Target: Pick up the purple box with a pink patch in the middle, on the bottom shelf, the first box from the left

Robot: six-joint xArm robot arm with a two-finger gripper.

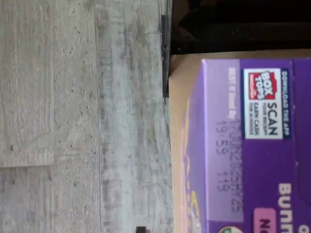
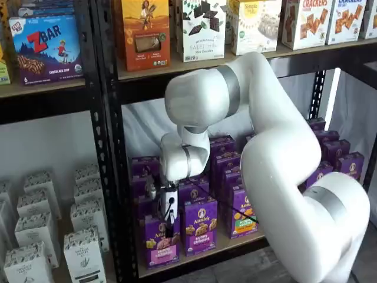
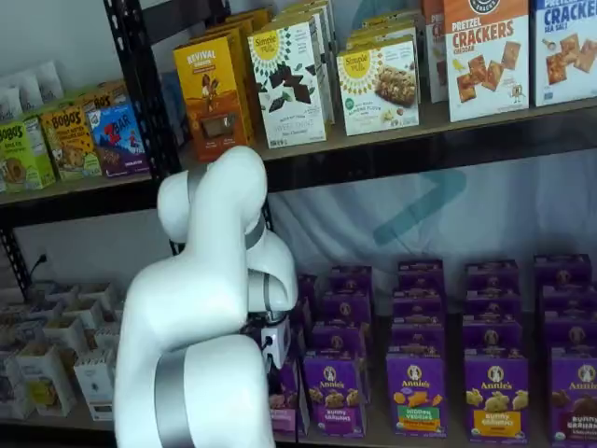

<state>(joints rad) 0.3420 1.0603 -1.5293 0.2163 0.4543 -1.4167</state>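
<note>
wrist view | glossy purple box (image 1: 252, 145) top | grey plank floor (image 1: 82, 116)

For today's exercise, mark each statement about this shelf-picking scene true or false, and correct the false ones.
1. The hand hangs directly in front of the purple box on the bottom shelf. True.
2. The purple box has a green band on its lower front. False: the band is pink.
3. The shelf above holds only purple cartons. False: it holds orange, white and other cartons, such as the orange carton.
4. In the wrist view, the purple box's top shows a Box Tops label. True.
</note>
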